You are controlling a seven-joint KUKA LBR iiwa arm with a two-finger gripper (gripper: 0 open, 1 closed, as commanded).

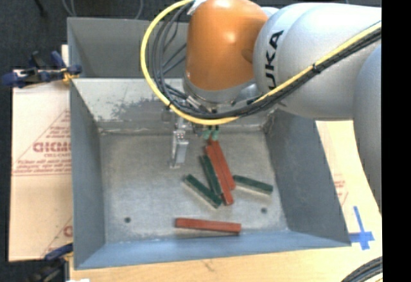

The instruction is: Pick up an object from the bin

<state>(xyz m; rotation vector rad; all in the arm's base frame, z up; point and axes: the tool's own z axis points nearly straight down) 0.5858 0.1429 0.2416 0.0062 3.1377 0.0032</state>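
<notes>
Nearest the front wall of the bin (87,178), a red stick (207,226) lies flat and alone, parallel to that wall and just clear of it, with bare floor on all sides. Further in, right of centre, is a small heap of sticks. A dark green stick (201,190) slants down to the right, and another green stick (253,185) lies almost level, pointing at the right wall. Two longer orange-red sticks (221,175), side by side, run steeply from the heap toward the back. A third green stick (209,173) lies pressed along their left edge. The lower ends of these sticks cross or touch; their upper ends fan apart.

The whole left half of the floor is bare, as is the front right corner, so there is open room along the left wall.

Behind the heap the gripper (193,151) hangs low beneath the arm's orange cover (221,43), near the back wall. It is spread. One grey finger (178,149) stands over bare floor left of the heap. The other is a darker shape right at the upper ends of the orange-red sticks, though whether it touches them cannot be told. Nothing is between them but floor. Yellow and black cables (154,49) loop around the wrist, clear of the back rim.
</notes>
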